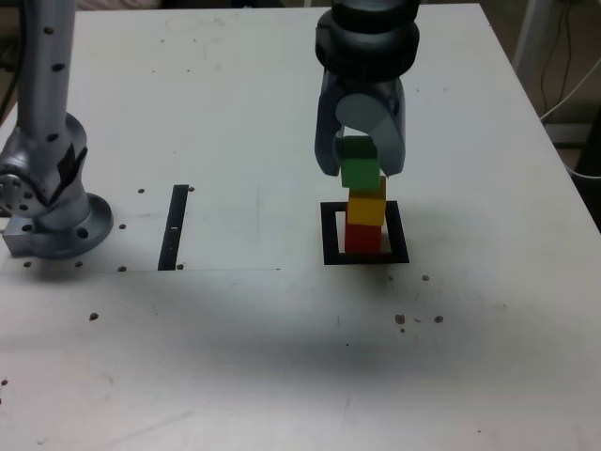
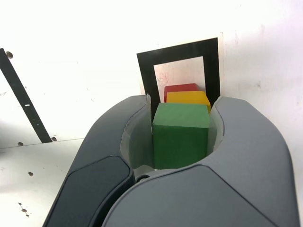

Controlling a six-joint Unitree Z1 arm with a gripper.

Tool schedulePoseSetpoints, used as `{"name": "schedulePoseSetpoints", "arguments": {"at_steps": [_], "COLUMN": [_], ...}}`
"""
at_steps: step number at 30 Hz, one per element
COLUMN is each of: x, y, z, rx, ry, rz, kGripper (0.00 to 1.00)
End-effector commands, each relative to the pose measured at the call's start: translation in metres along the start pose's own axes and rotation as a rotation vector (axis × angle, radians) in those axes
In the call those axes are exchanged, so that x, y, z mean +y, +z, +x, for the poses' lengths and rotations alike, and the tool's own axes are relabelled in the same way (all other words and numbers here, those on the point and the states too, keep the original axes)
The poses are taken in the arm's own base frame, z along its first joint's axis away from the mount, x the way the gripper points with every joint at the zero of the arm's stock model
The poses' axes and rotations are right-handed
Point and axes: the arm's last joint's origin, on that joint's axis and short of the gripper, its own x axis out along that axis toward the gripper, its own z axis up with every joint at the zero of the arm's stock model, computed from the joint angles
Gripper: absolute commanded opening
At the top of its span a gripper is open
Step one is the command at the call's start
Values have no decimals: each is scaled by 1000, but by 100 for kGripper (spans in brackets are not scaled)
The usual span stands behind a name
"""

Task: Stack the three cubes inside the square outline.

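gripper: clamped on the green cube. Grey gripper (image 1: 361, 160), smooth moulded shell, thick rounded fingers, pale inner faces either side of the cube. Dark panel seam shows in the wrist view.
green cube: top of the column, between the fingertips (image 2: 217, 123). Green cube (image 2: 181, 135), matte, flat faces, crisp edges, lighter top face than side. Sits a bit toward the exterior view's left relative to the one below. Can't tell if it touches yellow.
yellow cube: yellow cube (image 1: 366, 205), matte, orange-yellow front, directly above red, below green. Partly hidden by green in both views.
red cube: red cube (image 1: 362, 239), lowest of the three, matte, on the white centre of the outline. Mostly hidden in the wrist view, only a strip of it showing.
outline: square outline (image 1: 398, 232), flat black border, square corners, white middle. Red is inside it, toward the exterior view's right half. Faint reddish smudges on the white in the wrist view.
strip: black strip (image 1: 174, 227), narrow, straight, flat, small pale mark partway along. Well left of the outline in the exterior view.
table: white table (image 1: 225, 357), slight sheen, brown specks, scuffs, thin seam line across.
far left: grey fixture (image 1: 61, 221), smooth, rounded, round foot, dark spots.
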Motion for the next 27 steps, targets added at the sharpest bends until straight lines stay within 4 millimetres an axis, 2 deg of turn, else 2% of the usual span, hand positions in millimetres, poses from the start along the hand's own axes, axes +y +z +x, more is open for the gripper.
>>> {"name": "schedulePoseSetpoints", "arguments": {"at_steps": [1,27], "x": [-1,-4], "y": [2,6], "z": [1,4], "rx": [3,11], "ry": [2,5], "rz": [1,11], "kGripper": [26,26]}}
